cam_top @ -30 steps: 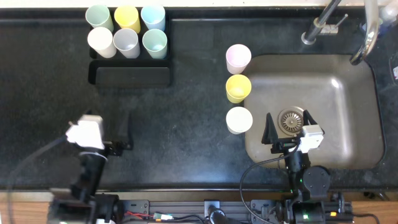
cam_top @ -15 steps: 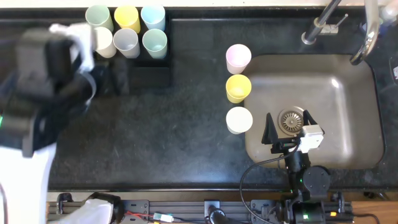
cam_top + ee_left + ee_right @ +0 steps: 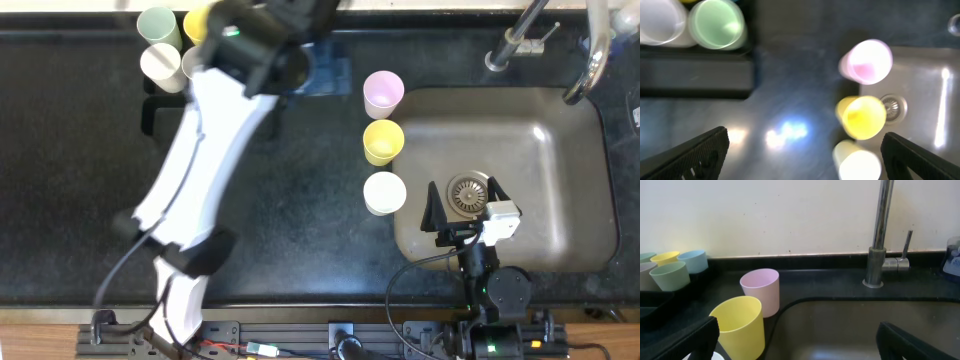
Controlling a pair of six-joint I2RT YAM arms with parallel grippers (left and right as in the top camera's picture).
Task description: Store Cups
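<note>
Dark countertop carries the tray [image 3: 150,115] at eleven o'clock and the sink [image 3: 545,150] at three. Now the left gripper [image 3: 805,136] has swung up from nine o'clock, jaws spread and empty, probably toward the pink cup [image 3: 383,92], yellow cup [image 3: 383,141] and white cup [image 3: 384,192] lining the sink's nine o'clock rim. Meanwhile the right gripper [image 3: 797,326], equally spread, stays put.

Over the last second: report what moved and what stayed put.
The left arm swung up from the counter's near left and across toward the middle. Its left gripper, open and empty, now hangs above the counter between the rack and the pink cup, yellow cup and white cup. Nothing was grasped or released. The right gripper, those three cups and the racked cups stayed put.
</note>
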